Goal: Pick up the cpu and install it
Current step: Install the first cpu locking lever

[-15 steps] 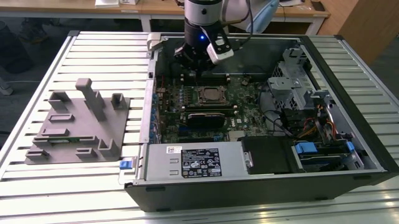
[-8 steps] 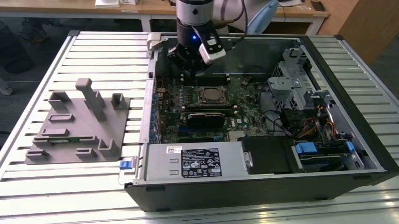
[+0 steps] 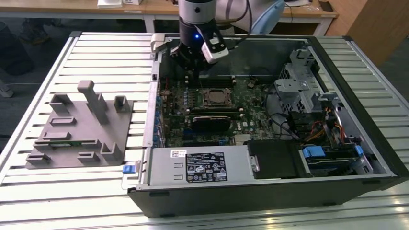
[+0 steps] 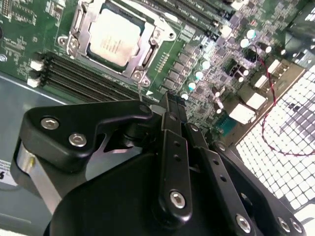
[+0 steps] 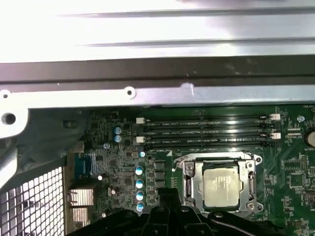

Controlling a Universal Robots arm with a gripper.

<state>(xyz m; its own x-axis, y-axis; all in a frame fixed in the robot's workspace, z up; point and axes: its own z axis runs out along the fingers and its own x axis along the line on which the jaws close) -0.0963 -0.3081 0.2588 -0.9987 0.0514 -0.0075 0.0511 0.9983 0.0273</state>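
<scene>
While the arm hangs inside the open computer case (image 3: 268, 120), we get a good look at where things stand: the cpu (image 4: 114, 38) lies flat in the socket frame (image 4: 147, 59) on the motherboard (image 3: 249, 103), its pale silvery top facing up, and in the first wrist view the same chip (image 5: 220, 187) sits squarely within the metal frame. The gripper (image 3: 191, 72) hovers above the board just toward the exterior view's left of the socket, near the case's rear wall. In the second wrist view the two black fingers (image 4: 172, 113) lie pressed together with nothing between them, so we call the jaws together and empty.

So the chip is apart from the jaws: beside and below them, not between them, with the memory slots (image 4: 83, 78) running between the fingertips' side of the picture and the socket. We judge the chip already seated, or very nearly so. We cannot tell whether it is fully down on its contacts.

To do this step well, we would keep any contact with the chip light and level, since a thin flat part in a pinned socket will not forgive a tilt or a sideways shove. Clearance matters too: the row of small capacitors (image 5: 140, 183) and the frame's edges stand close by.

Over on the tabletop (image 3: 83, 191), the grey parts fixture (image 3: 80, 127) lies well apart from the case.
</scene>
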